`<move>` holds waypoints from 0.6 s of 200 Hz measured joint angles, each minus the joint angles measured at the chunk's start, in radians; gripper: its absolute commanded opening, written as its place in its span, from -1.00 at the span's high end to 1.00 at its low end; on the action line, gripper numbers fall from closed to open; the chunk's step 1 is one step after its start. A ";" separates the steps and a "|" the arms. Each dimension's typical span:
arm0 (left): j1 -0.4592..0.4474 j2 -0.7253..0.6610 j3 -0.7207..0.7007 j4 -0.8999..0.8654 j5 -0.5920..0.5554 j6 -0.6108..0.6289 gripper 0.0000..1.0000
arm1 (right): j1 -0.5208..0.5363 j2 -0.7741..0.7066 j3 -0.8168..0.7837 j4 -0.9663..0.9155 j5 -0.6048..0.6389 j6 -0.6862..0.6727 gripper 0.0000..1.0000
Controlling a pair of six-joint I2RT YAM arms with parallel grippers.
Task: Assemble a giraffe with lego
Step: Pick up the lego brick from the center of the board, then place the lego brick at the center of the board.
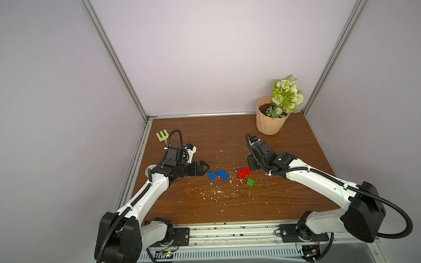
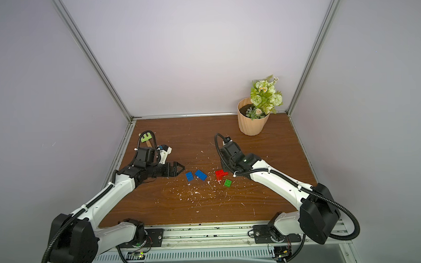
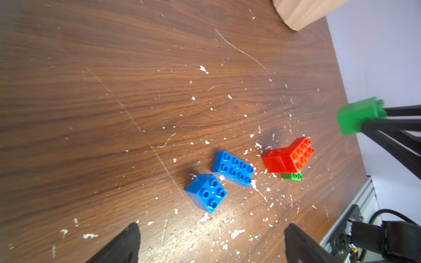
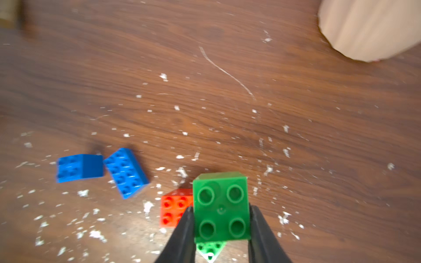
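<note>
While the right gripper [image 4: 221, 210] holds a green brick [image 4: 221, 205] up in the air near the red bricks [image 4: 174, 207], the left gripper [image 3: 213, 227] hangs wide open and empty beside two blue bricks [image 3: 233, 168] on the table [image 3: 114, 91].

Robot test cell in a lab, not a home. Plain lilac wall panels [image 1: 214, 52] on aluminium frame posts [image 1: 114, 58] box in a small wood-grain tabletop [image 1: 229, 141]. Left arm [image 1: 144, 199] and right arm [image 1: 322, 183] are bolted to a metal rail [image 1: 232, 229] along the bottom of the frame, with cables and circuit boards [image 1: 165, 254] exposed. Props only: potted artificial flowers [image 1: 269, 122] at upper right, toy bricks [image 1: 222, 174] at centre, white flecks across the wood.
</note>
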 measured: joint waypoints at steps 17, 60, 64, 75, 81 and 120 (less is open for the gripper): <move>-0.019 0.000 0.000 0.008 0.015 0.000 -0.99 | -0.045 -0.006 -0.043 0.001 0.002 0.000 0.45; -0.076 0.000 0.000 0.010 0.024 0.001 -0.99 | -0.111 -0.004 -0.160 0.035 -0.009 0.000 0.44; -0.080 0.000 0.000 0.010 0.024 0.001 -0.99 | -0.113 -0.003 -0.167 0.040 -0.012 0.000 0.44; -0.093 0.000 0.000 0.010 0.024 0.001 -0.99 | -0.116 0.000 -0.185 0.056 -0.021 0.000 0.44; -0.099 0.000 0.000 0.010 0.023 0.001 -0.99 | -0.116 0.002 -0.195 0.069 -0.025 0.000 0.44; -0.113 0.000 0.000 0.010 0.017 0.001 -0.99 | -0.116 0.014 -0.245 0.146 -0.048 0.000 0.41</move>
